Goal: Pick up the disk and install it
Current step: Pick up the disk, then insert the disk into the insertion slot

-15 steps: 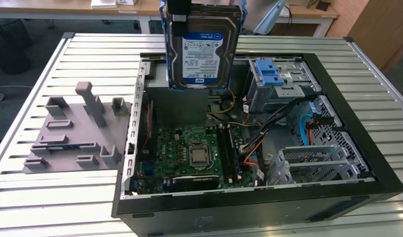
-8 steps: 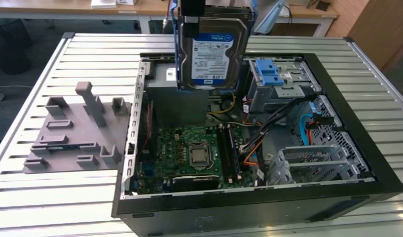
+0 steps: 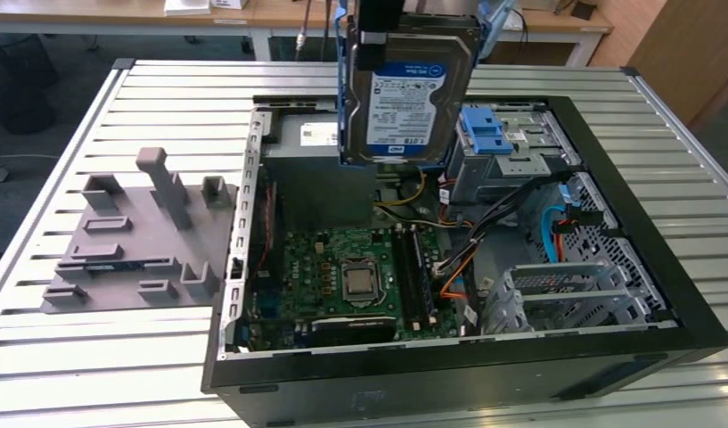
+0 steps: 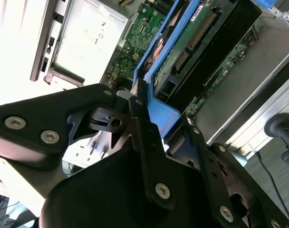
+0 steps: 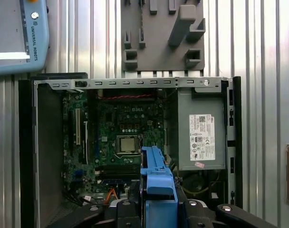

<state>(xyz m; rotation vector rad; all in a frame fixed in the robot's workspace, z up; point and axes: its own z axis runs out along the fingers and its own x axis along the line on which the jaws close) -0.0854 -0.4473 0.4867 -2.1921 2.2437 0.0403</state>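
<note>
The disk [image 3: 405,98], a silver hard drive with a white-and-blue label and blue side rails, hangs upright in the air over the back of the open computer case [image 3: 649,294]. My gripper [image 3: 394,31] is shut on its top end. In the second wrist view the black fingers [image 4: 142,123] clamp the blue rail [image 4: 156,71], and the disk's green circuit-board side [image 4: 201,33] runs away from them. In the first wrist view the blue rail [image 5: 156,183] stands out edge-on from the gripper [image 5: 156,209], above the motherboard [image 5: 120,137].
Inside the case are a grey power supply box [image 5: 201,137], a drive bay with a bright blue clip [image 3: 483,134], a metal cage [image 3: 566,294] and loose cables. A grey fixture plate [image 3: 126,241] lies on the slatted table at the exterior view's left. A pendant [image 5: 16,38] rests nearby.
</note>
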